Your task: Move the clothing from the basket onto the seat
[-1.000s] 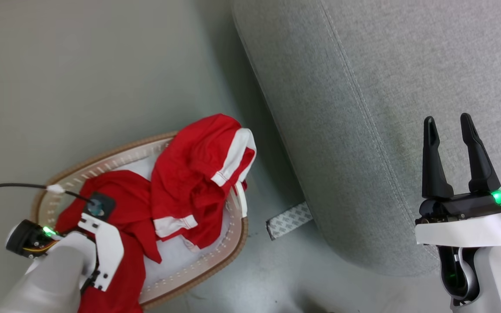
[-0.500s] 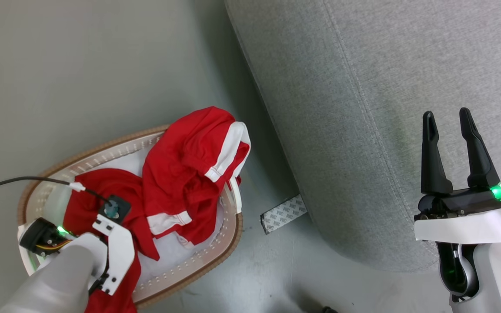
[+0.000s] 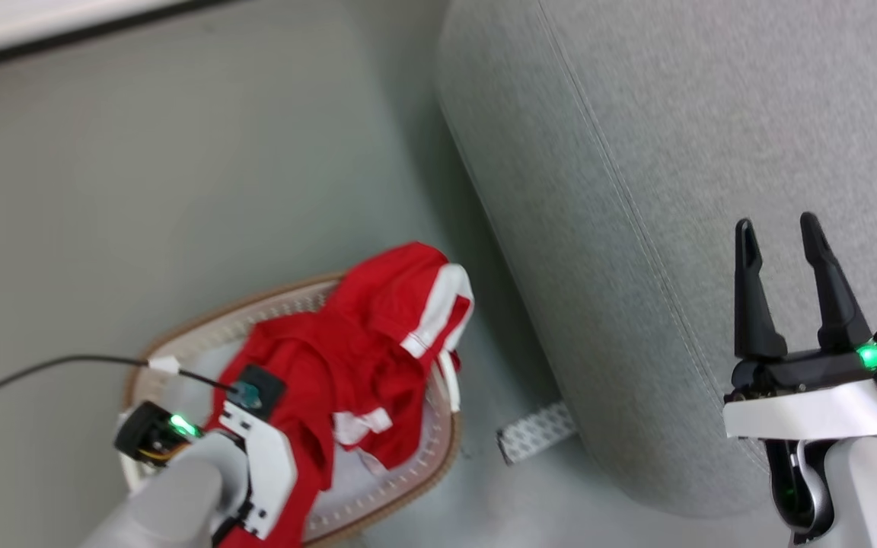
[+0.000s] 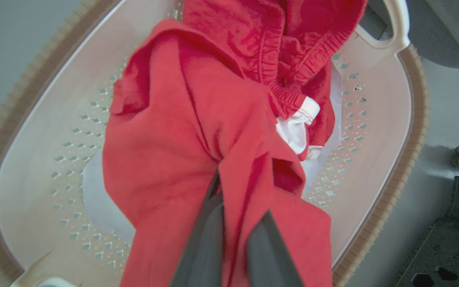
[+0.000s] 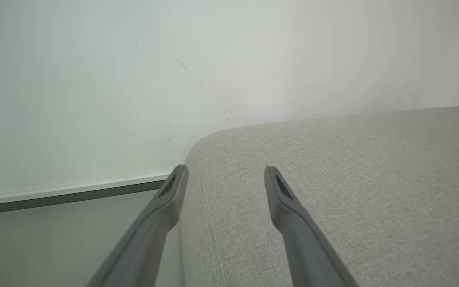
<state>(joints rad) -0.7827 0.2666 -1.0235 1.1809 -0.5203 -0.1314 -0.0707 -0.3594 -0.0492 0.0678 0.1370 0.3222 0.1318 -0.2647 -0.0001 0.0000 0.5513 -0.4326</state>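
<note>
The clothing is bright red with white bands and lies piled in the cream basket on the floor at the lower left. In the left wrist view my left gripper is shut on a fold of one red garment, which hangs up from the basket. A second red piece with an elastic waistband rests at the basket's far end. My right gripper stands open over the grey seat, with nothing between its fingers. The seat is bare.
A plain white cloth lines the basket's bottom. A patterned grey strip lies on the floor by the seat's base. A black cable runs to my left wrist. A dark skirting line marks the wall.
The head camera has shifted, so basket and seat sit elsewhere in the picture. The left-hand red garment is now bunched up under my left wrist. The right gripper stays open.
</note>
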